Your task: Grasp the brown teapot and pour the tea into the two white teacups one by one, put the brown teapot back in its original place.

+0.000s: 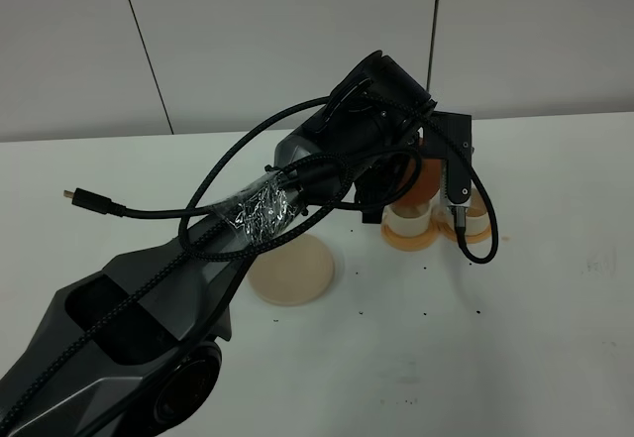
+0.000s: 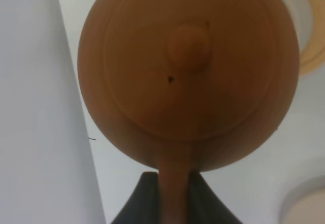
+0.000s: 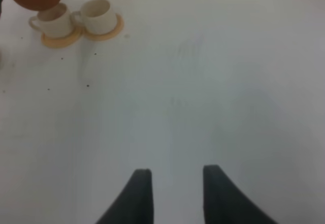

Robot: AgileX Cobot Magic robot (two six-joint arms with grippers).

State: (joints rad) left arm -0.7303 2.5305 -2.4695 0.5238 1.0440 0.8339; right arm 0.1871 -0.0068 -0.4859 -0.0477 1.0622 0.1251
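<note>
Right, pour step. Left gripper (image 2: 175,179) clamped on straight side handle of squat reddish-brown clay teapot (image 2: 188,71). Pot airborne, close above first small cream-white teacup (image 3: 53,21). Second cream-white teacup (image 3: 99,14) just beside it, each on thin orange coaster (image 3: 62,41). Spout hidden, alignment unverified. Judgement: centre spout over cup mouth, tilt slowly, mind knobbed lid (image 2: 188,49), level out before shifting to cup 2. Flat round pale beige disc (image 1: 292,271) bare, ready for return. Right gripper (image 3: 175,176) jaws narrowly apart, empty, well apart from cups.
</note>
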